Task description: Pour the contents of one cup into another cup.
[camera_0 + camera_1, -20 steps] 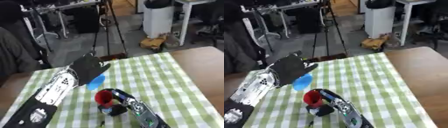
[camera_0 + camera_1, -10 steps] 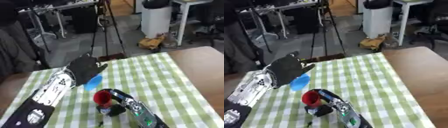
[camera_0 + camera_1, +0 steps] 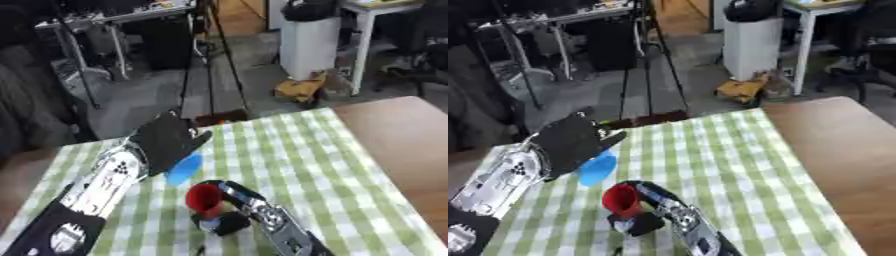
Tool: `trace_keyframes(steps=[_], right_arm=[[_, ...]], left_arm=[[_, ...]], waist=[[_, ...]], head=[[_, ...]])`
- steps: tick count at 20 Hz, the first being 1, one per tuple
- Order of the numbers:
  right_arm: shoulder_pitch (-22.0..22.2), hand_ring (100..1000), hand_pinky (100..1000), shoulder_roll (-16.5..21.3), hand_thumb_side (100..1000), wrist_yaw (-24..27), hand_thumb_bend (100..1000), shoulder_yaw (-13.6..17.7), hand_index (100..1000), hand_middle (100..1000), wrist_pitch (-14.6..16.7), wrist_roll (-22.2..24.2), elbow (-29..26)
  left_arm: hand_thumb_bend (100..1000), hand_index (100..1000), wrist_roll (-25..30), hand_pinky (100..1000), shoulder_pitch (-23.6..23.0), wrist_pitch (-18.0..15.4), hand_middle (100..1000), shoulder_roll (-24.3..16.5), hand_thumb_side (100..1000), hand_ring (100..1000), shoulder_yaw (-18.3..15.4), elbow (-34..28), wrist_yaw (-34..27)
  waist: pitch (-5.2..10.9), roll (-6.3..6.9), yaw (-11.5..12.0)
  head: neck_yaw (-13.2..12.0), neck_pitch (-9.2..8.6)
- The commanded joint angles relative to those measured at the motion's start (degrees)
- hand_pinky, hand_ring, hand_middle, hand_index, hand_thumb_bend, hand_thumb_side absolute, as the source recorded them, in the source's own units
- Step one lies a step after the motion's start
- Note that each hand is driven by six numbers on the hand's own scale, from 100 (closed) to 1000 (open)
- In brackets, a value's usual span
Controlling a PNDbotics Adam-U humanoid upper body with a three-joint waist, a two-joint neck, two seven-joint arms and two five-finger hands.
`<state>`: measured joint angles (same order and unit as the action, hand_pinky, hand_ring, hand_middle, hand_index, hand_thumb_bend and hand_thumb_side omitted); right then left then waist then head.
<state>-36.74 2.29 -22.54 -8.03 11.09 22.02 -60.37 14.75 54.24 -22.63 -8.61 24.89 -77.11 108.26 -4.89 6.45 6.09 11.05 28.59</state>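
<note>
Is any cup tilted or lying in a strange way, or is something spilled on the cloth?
The blue cup in the left hand is tipped over above the red cup, which the right hand holds. That fits pouring. No spill shows on the checked cloth.

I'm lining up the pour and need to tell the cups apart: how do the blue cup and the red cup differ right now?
The blue cup is in the left hand, farther from the camera; the red cup is in the right hand, nearer. The blue cup shows mostly its side below the dark fingers, while the red cup is upright, its opening facing up. Both are held over the green checked cloth, close together.
</note>
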Motion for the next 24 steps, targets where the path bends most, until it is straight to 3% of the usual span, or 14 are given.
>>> trace_keyframes(steps=[1,5,8,9,10,11,13,16,17,20,24], right_arm=[[-0.8,795,800,0.5,157,0.0,100,0.7,813,677,-0.2,-0.8,-0.9],[-0.6,795,800,1.5,162,-0.1,104,1.8,814,678,-0.6,-2.1,-0.5],[-0.2,795,800,3.4,161,0.3,106,3.5,814,678,-1.3,-4.1,-0.5],[0.0,795,799,4.2,159,0.7,107,4.3,814,678,-1.7,-4.9,-0.6],[0.2,795,799,4.9,159,0.9,107,4.9,814,678,-2.1,-5.7,-0.8],[0.3,795,799,5.7,157,1.5,107,5.7,814,677,-2.5,-6.6,-1.1],[0.5,795,799,6.9,156,3.2,105,7.3,813,677,-3.4,-8.2,-2.1],[0.9,795,799,8.2,158,5.8,105,9.1,814,678,-4.9,-10.2,-4.4],[1.1,795,799,8.6,159,6.5,103,9.6,815,679,-5.4,-10.8,-5.1],[1.1,796,799,9.6,163,8.1,105,11.0,816,680,-6.8,-12.6,-6.7],[1.0,797,799,10.3,172,8.7,103,11.7,818,682,-7.6,-13.9,-7.4]], left_arm=[[610,576,0.2,775,0.6,0.5,201,-1.6,100,363,-1.5,-1.0,-1.5],[563,589,0.6,754,-0.8,2.7,221,-2.7,100,380,-4.2,-3.1,-6.9],[457,586,0.4,713,-3.5,6.8,221,-5.0,100,372,-8.3,-6.2,-15.8],[359,588,0.2,684,-4.9,8.9,227,-5.9,100,369,-10.1,-7.5,-19.9],[343,588,0.2,679,-6.1,10.8,229,-6.7,100,369,-11.6,-8.6,-24.2],[233,592,0.2,644,-7.6,12.7,239,-7.2,100,366,-13.1,-9.4,-29.0],[100,593,-0.2,598,-10.6,16.5,249,-7.6,100,356,-16.2,-10.2,-39.8],[100,593,-4.0,559,-14.7,20.7,266,-7.7,161,341,-20.5,-10.7,-56.3],[100,595,-5.9,532,-15.8,21.8,277,-7.5,298,339,-21.7,-10.4,-62.2],[100,599,-12.1,517,-18.5,24.1,287,-7.5,407,340,-24.3,-7.7,-78.4],[100,614,-15.6,512,-20.1,24.6,309,-8.0,461,357,-25.1,-3.1,-86.8]], waist=[[1.08,-0.52,0.0],[1.59,-0.86,-0.2],[2.08,-1.32,-0.7],[2.27,-1.53,-0.9],[2.39,-1.68,-1.1],[2.46,-1.85,-1.2],[2.57,-2.16,-1.5],[2.68,-2.62,-2.0],[2.70,-2.74,-2.1],[2.77,-2.98,-2.4],[2.74,-3.23,-2.8]], head=[[0.5,-0.47],[1.0,-0.20],[1.2,-0.15],[1.3,-0.08],[1.4,-0.07],[1.4,-0.18],[1.4,-0.29],[1.3,-0.34],[1.2,-0.33],[1.1,-0.33],[0.8,-0.50]])
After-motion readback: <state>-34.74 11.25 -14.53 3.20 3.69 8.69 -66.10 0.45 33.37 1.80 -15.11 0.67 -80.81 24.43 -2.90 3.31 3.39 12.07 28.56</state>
